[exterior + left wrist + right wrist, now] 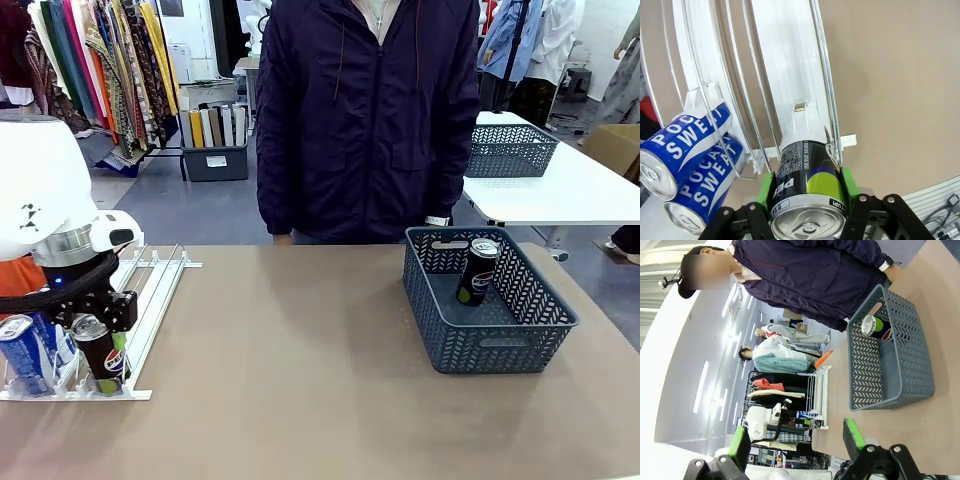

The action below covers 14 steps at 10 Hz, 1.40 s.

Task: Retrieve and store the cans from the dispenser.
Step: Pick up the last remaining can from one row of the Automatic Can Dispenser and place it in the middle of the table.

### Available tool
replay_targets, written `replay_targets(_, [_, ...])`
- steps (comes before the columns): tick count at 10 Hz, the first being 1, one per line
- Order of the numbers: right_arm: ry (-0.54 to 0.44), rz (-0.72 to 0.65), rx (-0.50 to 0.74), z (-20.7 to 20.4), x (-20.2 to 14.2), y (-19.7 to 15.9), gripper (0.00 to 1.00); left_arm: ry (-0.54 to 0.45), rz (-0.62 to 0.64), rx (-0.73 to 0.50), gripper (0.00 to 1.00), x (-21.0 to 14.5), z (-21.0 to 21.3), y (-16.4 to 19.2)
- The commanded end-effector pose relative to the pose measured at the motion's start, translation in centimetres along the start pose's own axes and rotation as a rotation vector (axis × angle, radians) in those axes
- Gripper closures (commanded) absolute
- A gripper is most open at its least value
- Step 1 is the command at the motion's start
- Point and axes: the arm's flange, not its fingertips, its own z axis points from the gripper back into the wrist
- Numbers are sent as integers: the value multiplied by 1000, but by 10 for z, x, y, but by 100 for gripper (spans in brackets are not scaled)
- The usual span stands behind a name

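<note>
Table (300, 400): tan, dispenser (152, 290) at left.
Left gripper (807, 187): clenched on black Pepsi can (100, 360) at lane end.
Right gripper (796, 440): spread, empty.
Basket (500, 345): one leaning can (478, 272).

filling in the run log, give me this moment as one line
left gripper: shut on black can in dispenser | right gripper: open | blue cans: two beside it | basket: holds second can

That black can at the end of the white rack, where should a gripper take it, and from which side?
Grip the black can on its round body just under the silver top, a pad on each side, coming straight down from above. Wire rails fence the rest of its length; the left gripper flanks it that way.
</note>
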Motion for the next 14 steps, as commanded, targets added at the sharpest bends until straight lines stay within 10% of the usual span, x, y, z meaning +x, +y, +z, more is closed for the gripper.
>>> replay_targets(1, [-15, 22, 28, -1, 3, 2, 0, -17, 28, -1, 100, 1, 3, 1])
replay_targets(9, [-15, 22, 28, -1, 3, 2, 0, -390, 115, -4, 100, -36, 220, 49])
replay_targets(14, [-15, 22, 28, -1, 3, 2, 0, -378, 106, -24, 100, -45, 218, 45])
